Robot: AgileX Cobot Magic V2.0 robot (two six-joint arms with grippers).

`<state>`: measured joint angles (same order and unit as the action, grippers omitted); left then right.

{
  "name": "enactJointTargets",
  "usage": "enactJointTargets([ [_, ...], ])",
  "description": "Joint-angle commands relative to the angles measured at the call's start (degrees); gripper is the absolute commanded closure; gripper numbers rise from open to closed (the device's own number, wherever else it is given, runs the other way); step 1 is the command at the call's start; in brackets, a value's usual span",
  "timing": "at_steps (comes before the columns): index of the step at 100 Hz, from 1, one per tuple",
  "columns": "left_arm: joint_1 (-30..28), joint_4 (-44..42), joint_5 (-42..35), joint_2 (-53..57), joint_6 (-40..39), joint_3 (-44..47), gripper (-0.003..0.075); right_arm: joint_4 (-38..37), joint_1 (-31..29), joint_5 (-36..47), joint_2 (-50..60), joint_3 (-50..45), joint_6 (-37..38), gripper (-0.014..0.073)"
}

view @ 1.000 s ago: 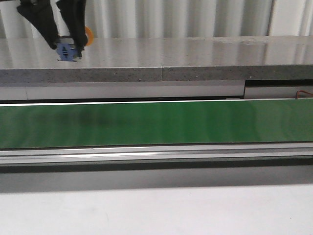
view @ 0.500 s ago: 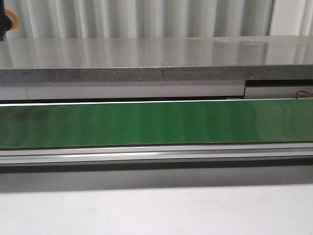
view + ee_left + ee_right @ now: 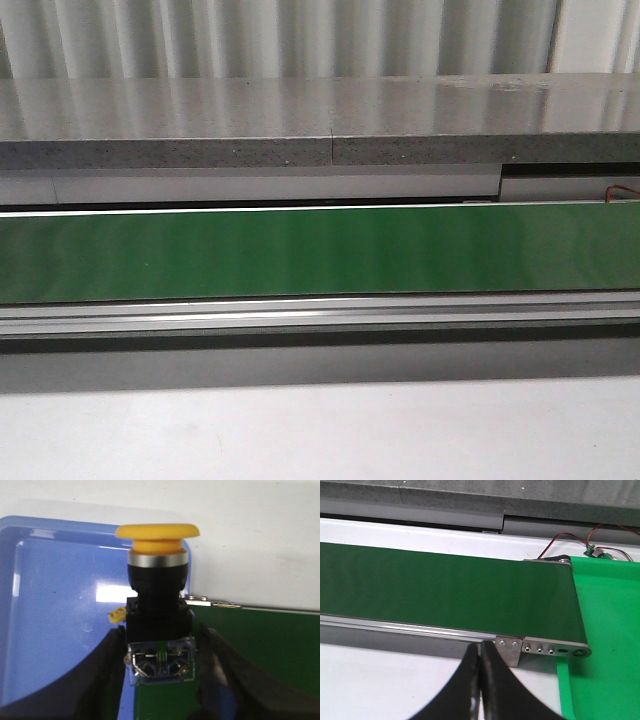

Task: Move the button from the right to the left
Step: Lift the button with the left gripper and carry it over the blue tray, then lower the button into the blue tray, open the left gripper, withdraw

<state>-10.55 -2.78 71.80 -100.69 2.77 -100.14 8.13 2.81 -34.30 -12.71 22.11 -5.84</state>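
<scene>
My left gripper (image 3: 161, 690) is matt black plastic around the button (image 3: 159, 605): smooth yellow plastic cap, shiny metal ring, clear plastic body. Blue tray (image 3: 55, 630) glossy; belt (image 3: 320, 250) matt green.

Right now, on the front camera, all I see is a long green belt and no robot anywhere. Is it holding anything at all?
Observer: Yes. The left hand is shut on the button, gripping its clear rear body, with the yellow cap pointing away from the hand.
Operator: Where is that hand hanging, then?
Observer: Over the spot where a blue tray meets the end of the green belt, off to the side of what your camera covers.
</scene>
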Motion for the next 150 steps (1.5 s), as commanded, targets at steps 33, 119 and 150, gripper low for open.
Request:
enactJointTargets([
  [33,-11.2,-1.6,0.6,2.2,8.2,6.9,0.0629,0.4,-0.1,4.6,-0.5,1.3,-0.8,0.0661],
  [119,-14.5,-1.7,-10.7,-8.6,14.2,18.5,0.0629,0.4,-0.1,4.6,-0.5,1.3,-0.8,0.0661],
  [150,-14.5,-1.8,-10.1,-9.0,14.2,18.5,0.0617,0.4,-0.1,4.6,-0.5,1.3,-0.8,0.0661],
])
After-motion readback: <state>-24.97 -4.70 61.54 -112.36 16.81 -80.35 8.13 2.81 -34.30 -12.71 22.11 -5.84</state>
